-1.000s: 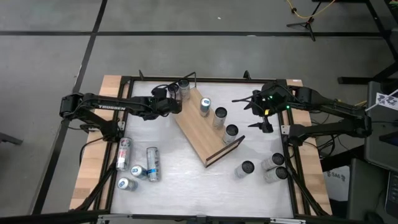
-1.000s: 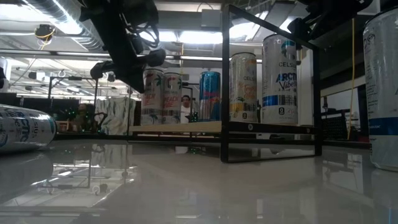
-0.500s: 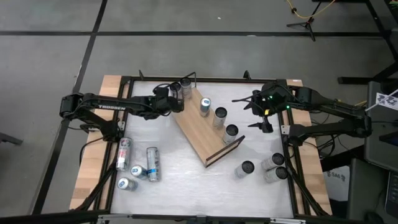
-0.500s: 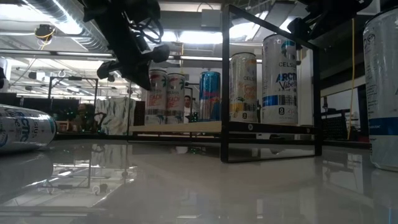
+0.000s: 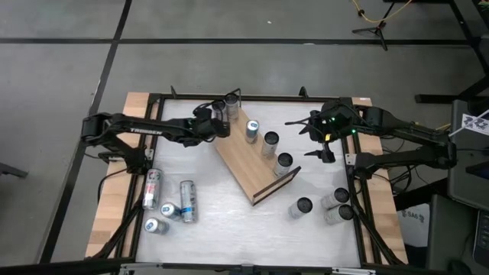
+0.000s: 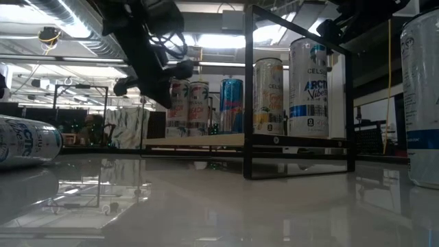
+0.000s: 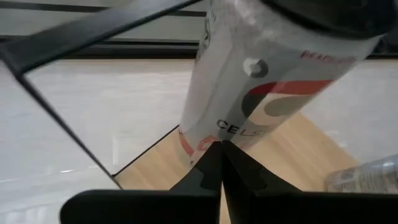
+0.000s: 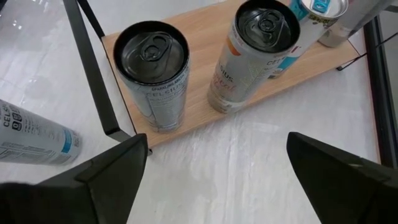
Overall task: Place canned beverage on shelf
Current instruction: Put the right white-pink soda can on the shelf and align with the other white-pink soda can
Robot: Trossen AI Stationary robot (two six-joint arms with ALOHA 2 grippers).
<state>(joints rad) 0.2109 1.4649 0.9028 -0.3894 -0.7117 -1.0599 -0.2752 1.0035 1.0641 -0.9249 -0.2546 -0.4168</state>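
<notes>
High view is showing the left gripper (image 5: pixel 216 122) pushing a white canned beverage (image 5: pixel 219 109) at the far end of the shelf (image 5: pixel 246 163), beside a can already standing there (image 5: pixel 231 103). Three more cans (image 5: pixel 268 143) are standing along the board. Several cans are waiting on the table (image 5: pixel 229 221), and the right gripper (image 5: pixel 319 141) is idling spread near the shelf, so placing appears partway done.

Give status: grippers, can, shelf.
Left gripper shut against can over shelf far end. Right gripper open, waiting beside shelf. Neighbouring can close.
</notes>
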